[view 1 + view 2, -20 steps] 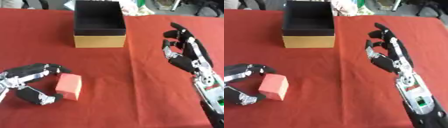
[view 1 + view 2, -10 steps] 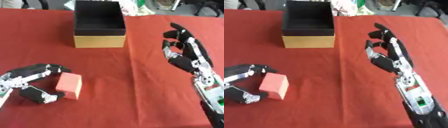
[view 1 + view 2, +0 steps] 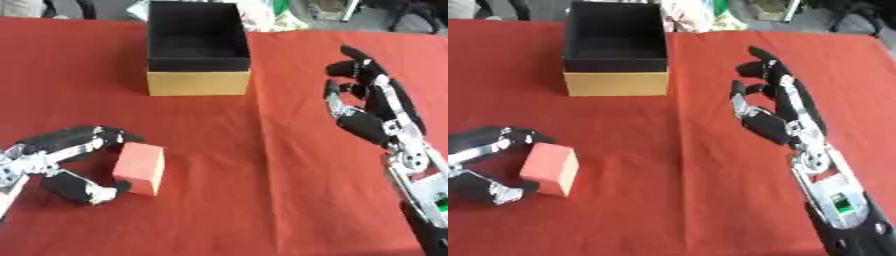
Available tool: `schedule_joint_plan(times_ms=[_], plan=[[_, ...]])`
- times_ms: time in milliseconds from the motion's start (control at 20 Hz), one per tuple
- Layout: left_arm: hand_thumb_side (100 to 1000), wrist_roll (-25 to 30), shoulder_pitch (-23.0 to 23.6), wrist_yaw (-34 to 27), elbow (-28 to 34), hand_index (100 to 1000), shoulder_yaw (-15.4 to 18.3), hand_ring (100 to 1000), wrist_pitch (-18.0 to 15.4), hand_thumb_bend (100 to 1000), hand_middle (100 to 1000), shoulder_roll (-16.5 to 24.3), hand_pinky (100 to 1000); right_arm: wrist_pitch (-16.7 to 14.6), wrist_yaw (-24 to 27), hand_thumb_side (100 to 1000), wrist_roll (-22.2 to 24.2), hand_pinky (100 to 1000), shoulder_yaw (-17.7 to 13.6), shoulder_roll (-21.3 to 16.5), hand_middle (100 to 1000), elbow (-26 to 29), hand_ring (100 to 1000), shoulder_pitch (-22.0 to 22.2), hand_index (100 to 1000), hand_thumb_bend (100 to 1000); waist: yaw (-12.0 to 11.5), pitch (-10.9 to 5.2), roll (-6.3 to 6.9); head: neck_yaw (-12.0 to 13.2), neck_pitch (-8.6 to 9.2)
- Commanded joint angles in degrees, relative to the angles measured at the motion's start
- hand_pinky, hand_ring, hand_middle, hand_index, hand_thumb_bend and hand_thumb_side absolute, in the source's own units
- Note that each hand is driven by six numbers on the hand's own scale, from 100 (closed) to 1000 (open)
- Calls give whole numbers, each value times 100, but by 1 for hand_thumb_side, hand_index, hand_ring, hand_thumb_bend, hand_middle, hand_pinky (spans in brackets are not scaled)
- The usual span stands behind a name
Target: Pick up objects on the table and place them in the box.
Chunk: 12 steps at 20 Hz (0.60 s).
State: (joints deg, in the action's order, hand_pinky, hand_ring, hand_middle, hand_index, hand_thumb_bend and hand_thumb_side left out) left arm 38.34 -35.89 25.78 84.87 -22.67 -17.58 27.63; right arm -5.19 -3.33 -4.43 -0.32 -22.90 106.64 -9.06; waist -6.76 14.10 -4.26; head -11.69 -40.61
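A salmon-red block (image 3: pixel 140 168) lies on the red tablecloth at the lower left. My left hand (image 3: pixel 63 165) wraps it from the left: curled fingers over its top, thumb under its near corner, touching it. The open box (image 3: pixel 197 47), black inside with tan outer walls, stands at the top centre and looks empty. My right hand (image 3: pixel 372 110) hovers at the right with fingers partly curled, holding nothing.
The red tablecloth (image 3: pixel 262 180) covers the whole work surface. Beyond its far edge show chair legs and some white and green clutter (image 3: pixel 271 10).
My left hand has closed slightly further round the block. The block and hand have shifted slightly. The right hand has not moved.
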Motion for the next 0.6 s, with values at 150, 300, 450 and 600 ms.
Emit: schedule_joint_plan(times_ms=[150, 300, 450, 600], plan=[[251, -21, -56, 20, 68, 803, 13, 848, 21, 221, 617, 40, 778, -11, 22, 210, 18, 637, -28, -73, 699, 41, 797, -51, 940, 100, 12, -76, 31, -4, 71], [236, -140, -55, -31, 137, 750, 42, 837, 65, 197, 588, 50, 773, -11, 22, 210, 15, 637, -32, -71, 699, 40, 797, -49, 940, 100, 13, -73, 36, -6, 72], [232, -281, -63, -89, 246, 737, 97, 830, 126, 177, 573, 70, 769, -11, 19, 210, 14, 637, -37, -69, 699, 38, 797, -45, 940, 100, 12, -73, 41, -11, 72], [229, -405, -102, -161, 393, 735, 168, 826, 197, 165, 571, 106, 768, -10, 15, 210, 9, 637, -43, -72, 699, 37, 797, -38, 940, 100, 9, -76, 46, -16, 70]])
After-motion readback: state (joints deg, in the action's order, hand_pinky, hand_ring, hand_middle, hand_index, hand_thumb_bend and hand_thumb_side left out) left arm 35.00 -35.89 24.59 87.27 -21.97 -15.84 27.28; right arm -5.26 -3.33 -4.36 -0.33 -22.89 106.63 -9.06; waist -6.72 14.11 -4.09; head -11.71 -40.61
